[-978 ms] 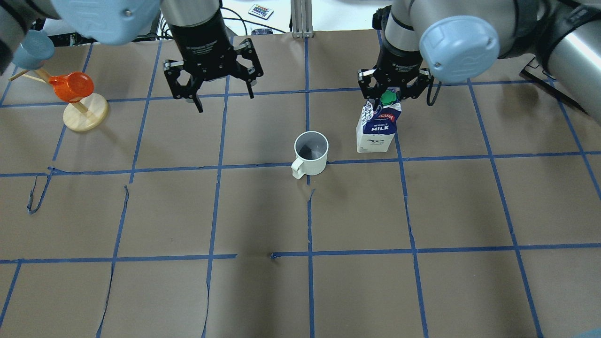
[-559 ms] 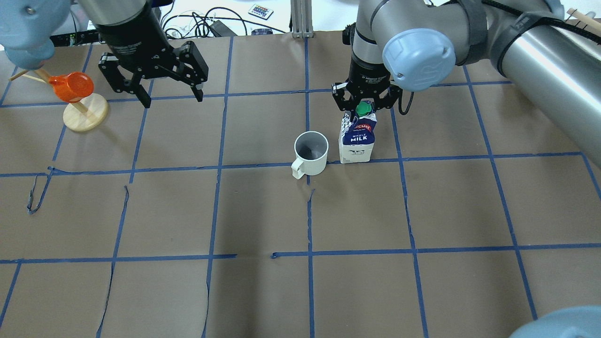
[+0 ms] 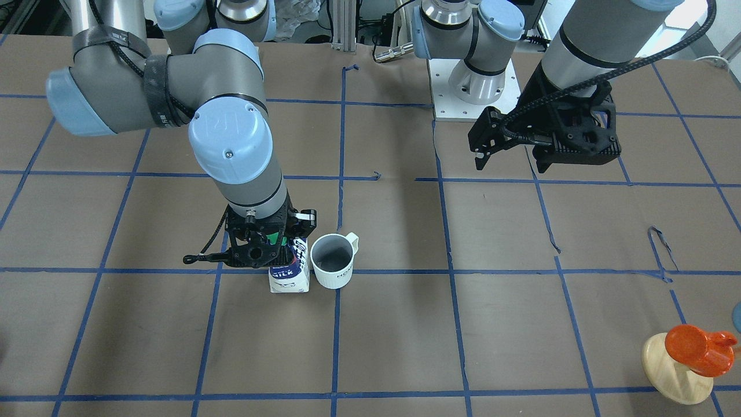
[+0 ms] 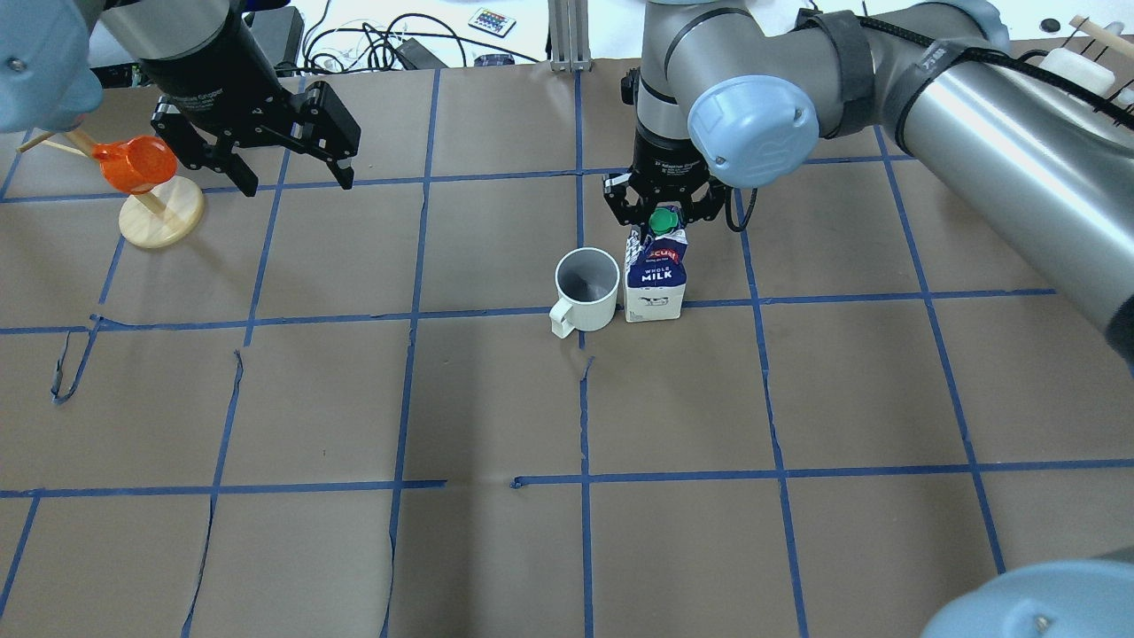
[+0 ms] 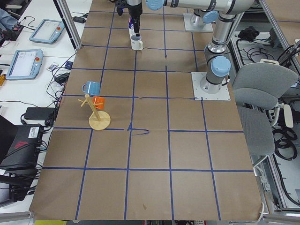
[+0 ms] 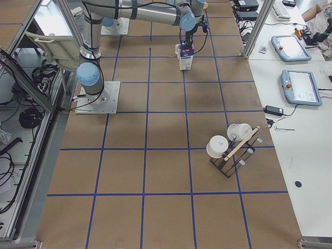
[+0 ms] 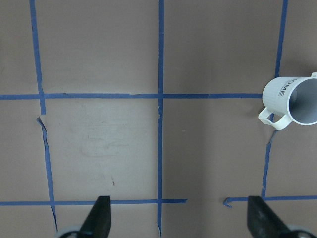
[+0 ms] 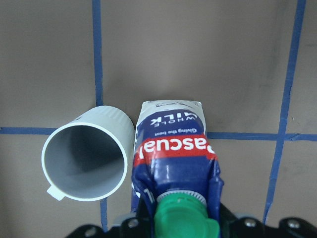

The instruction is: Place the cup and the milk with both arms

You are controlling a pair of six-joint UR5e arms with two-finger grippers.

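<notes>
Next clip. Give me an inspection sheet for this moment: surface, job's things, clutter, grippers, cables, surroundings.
Surface: brown paper table cover with a blue tape grid and several loose tape ends.
Job's things: cup upright and empty; milk upright, close beside it; contact cannot be told.
Clutter: wooden stand holding an orange cup; a second rack with white cups.
Grippers: right gripper shut on the milk's top; left gripper open, empty, above the table, apart from the cup.
Cables: black hose along the left arm; loose cables beyond the far edge.
Surroundings: tablets on a side bench; chair.
</notes>
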